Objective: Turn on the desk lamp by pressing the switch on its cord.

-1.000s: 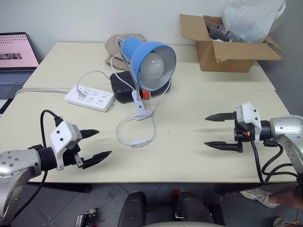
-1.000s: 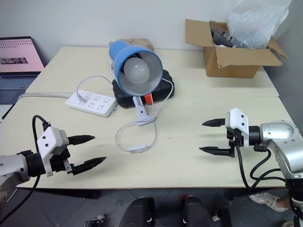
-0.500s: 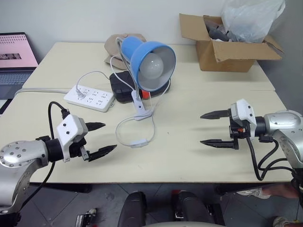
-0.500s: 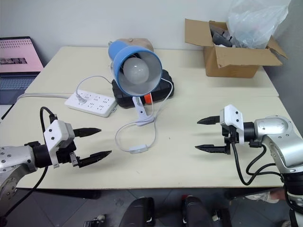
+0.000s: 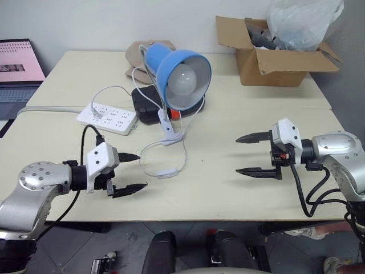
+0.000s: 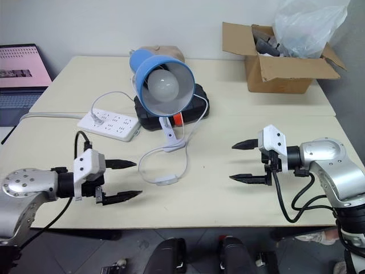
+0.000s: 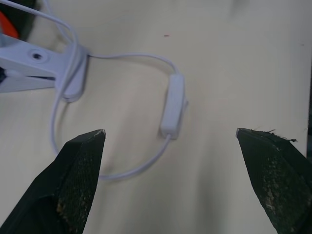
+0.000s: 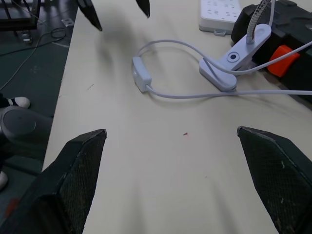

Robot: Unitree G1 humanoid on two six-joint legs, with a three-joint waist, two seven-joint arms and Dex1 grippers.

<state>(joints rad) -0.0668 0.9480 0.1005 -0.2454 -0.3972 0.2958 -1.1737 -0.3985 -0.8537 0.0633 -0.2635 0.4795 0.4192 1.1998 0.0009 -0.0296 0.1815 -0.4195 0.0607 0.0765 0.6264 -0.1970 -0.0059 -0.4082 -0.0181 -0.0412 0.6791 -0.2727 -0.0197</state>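
Cream table (image 5: 228,188), laptop (image 5: 20,68) far left, cardboard box (image 5: 274,63) far right.

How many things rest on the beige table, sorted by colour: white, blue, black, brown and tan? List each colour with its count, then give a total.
White: 1, the white multi-socket power strip
Blue: 1, the blue-shaded desk lamp with its thin white cord and white inline switch
Black: 1, the black case behind the lamp
Brown: 1, the open cardboard box
Tan: 1, the tan rounded object, partly hidden
Total: 5
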